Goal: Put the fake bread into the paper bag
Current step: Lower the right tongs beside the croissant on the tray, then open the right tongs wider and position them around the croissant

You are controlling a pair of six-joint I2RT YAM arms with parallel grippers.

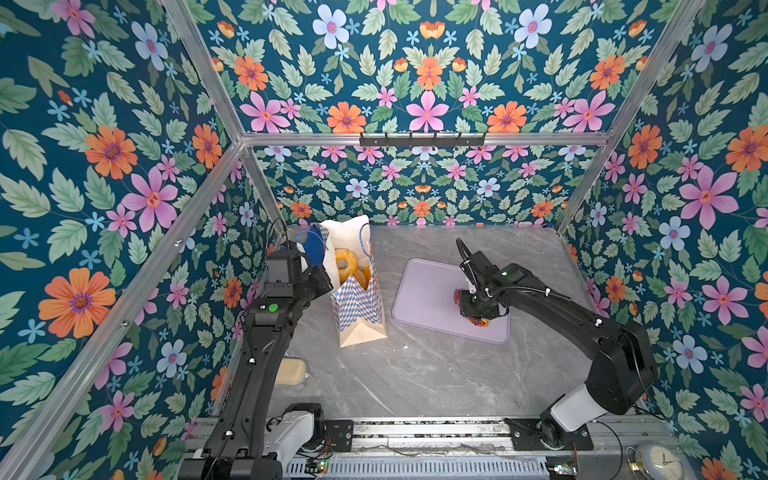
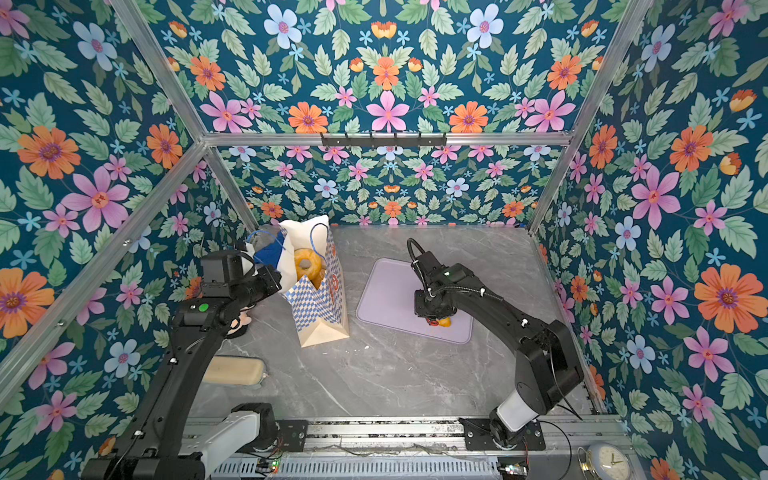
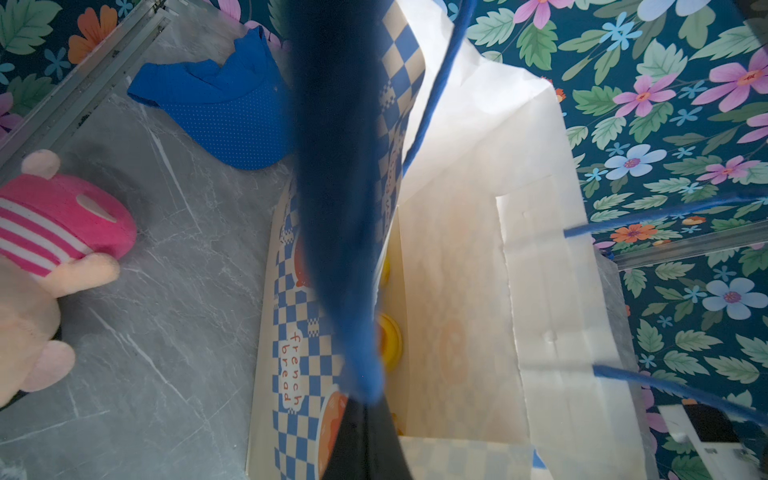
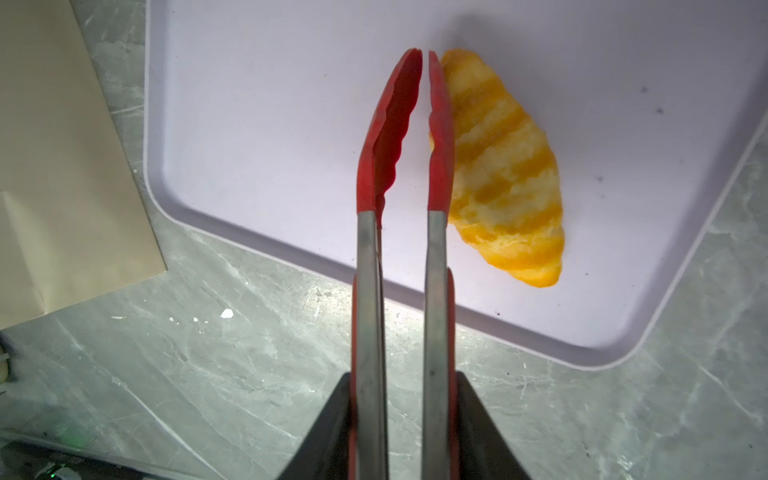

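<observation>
Clamping a pair of tongs (image 4: 369, 266) by the steel arms, the right gripper (image 4: 402, 386) is narrowed down onto them, w/ the red tips nearly meeting & nothing btwn them. One red tip lies just beside a croissant (image 4: 503, 174), the only fake bread on the lilac tray (image 4: 270, 124); can't tell if tip & croissant actually touch. In both top views the tray sits right of ctr on the grey marble table (image 1: 415, 374), croissant near its lower-right corner, mostly hidden under the arm. The paper bag (image 1: 359, 307) stands upright left of ctr, mouth open, near the tray w/ a strip of table btwn; a ring doughnut (image 1: 345, 261) & more golden pieces show inside, high up. The left gripper (image 3: 365, 419) is fully closed at the bag's left rim, pinching a blurred blue band there – cord handle or paper edge, can't tell which. A blue cap (image 3: 216, 112) lies on the table behind the bag, toward upper left; a pink-striped plush doll (image 3: 54, 232) lies left of the bag, partly under the left arm.
</observation>
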